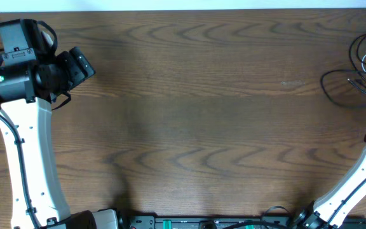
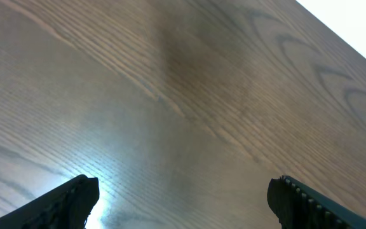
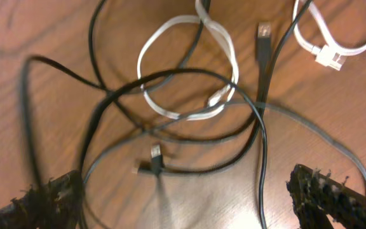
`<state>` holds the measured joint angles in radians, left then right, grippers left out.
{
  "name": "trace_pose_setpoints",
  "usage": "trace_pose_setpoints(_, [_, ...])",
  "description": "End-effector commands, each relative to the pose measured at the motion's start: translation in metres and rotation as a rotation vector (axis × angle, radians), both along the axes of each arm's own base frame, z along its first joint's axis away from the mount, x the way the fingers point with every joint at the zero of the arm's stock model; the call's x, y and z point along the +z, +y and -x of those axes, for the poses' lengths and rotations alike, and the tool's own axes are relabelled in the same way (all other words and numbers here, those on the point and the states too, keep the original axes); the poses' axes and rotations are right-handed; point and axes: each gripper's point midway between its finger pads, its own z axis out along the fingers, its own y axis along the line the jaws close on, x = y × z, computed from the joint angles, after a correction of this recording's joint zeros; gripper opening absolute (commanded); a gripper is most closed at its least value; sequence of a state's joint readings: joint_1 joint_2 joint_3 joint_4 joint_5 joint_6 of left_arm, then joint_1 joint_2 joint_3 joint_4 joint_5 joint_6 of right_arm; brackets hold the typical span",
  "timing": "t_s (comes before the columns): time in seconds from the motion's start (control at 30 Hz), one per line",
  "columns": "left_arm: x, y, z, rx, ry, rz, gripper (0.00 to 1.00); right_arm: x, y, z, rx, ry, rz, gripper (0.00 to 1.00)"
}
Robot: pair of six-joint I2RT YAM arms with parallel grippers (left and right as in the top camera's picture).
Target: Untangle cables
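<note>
Plainly, the left gripper (image 2: pixel 183 191) was held over bare table (image 2: pixel 189 95), its fingers (image 2: pixel 75 197) set wide apart with nothing between them. Seen from overhead, it was placed at the far left of the table. The right gripper (image 3: pixel 189 194) was likewise spread wide. Its fingers (image 3: pixel 326 194) were seen at the lower corners of the wrist view, and nothing was clamped between them.

Below it, the black cable (image 3: pixel 263 172) and the white cable (image 3: pixel 173 115) were heaped together on the wood, at the table's far right edge as seen from overhead. The white cable was laid in loops, with black strands crossed over and under one of them. A white plug (image 3: pixel 330 59) was seen at the end of a second loop. One black plug (image 3: pixel 263 38) was pointed away from the gripper, and a smaller one lay inside the tangle. A black strand near one finger was blurred — whether it touched that finger could not be told.
</note>
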<state>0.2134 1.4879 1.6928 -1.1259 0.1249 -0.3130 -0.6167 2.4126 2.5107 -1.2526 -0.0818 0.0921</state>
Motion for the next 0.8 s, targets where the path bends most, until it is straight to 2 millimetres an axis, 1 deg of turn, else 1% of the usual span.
trace_pose_setpoints(0.0, [-0.009, -0.003, -0.003, -0.023, 0.025, -0.006, 0.91, 0.024, 0.008, 0.01, -0.02, -0.009, -0.005, 0.99])
trace_pose_setpoints(0.07, [-0.01, -0.005, -0.004, -0.03, 0.026, -0.006, 0.91, 0.035, 0.011, 0.027, -0.091, 0.022, -0.016, 0.99])
trace_pose_setpoints(0.13, [-0.011, -0.008, -0.006, -0.038, 0.026, -0.006, 0.91, 0.048, 0.015, 0.037, -0.11, 0.027, -0.01, 0.99])
trace_pose_setpoints(0.17, [-0.012, -0.009, -0.007, -0.042, 0.028, -0.006, 0.91, 0.055, 0.017, 0.039, -0.109, 0.018, -0.004, 0.99])
trace_pose_setpoints(0.27, [-0.013, -0.011, -0.008, -0.05, 0.031, -0.005, 0.91, 0.084, 0.023, 0.043, -0.09, -0.031, 0.027, 0.99])
trace_pose_setpoints(0.33, [-0.014, -0.011, -0.008, -0.05, 0.035, -0.004, 0.91, 0.108, 0.038, 0.04, 0.004, -0.084, 0.047, 0.99])
trace_pose_setpoints(0.4, [-0.015, -0.011, -0.009, -0.049, 0.038, -0.003, 0.91, 0.131, 0.065, 0.032, 0.158, -0.161, 0.034, 0.99])
trace_pose_setpoints(0.5, [-0.015, -0.011, -0.011, -0.077, 0.034, -0.02, 0.91, 0.164, 0.122, 0.021, 0.429, -0.3, -0.034, 0.99])
trace_pose_setpoints(0.53, [-0.014, -0.014, -0.013, -0.116, 0.025, -0.028, 0.9, 0.173, 0.142, 0.019, 0.511, -0.34, -0.058, 0.99])
trace_pose_setpoints(0.57, [-0.012, -0.021, -0.016, -0.197, 0.008, -0.029, 0.9, 0.18, 0.16, 0.019, 0.577, -0.366, -0.076, 0.99])
trace_pose_setpoints(0.67, [-0.006, -0.051, -0.019, -0.461, -0.06, 0.004, 0.9, 0.189, 0.203, 0.022, 0.691, -0.38, -0.113, 0.99])
trace_pose_setpoints(0.73, [-0.001, -0.066, -0.018, -0.565, -0.097, 0.033, 0.9, 0.19, 0.234, 0.024, 0.751, -0.361, -0.139, 0.99])
trace_pose_setpoints(0.77, [0.0, -0.07, -0.018, -0.589, -0.108, 0.044, 0.91, 0.189, 0.25, 0.025, 0.79, -0.349, -0.151, 0.99])
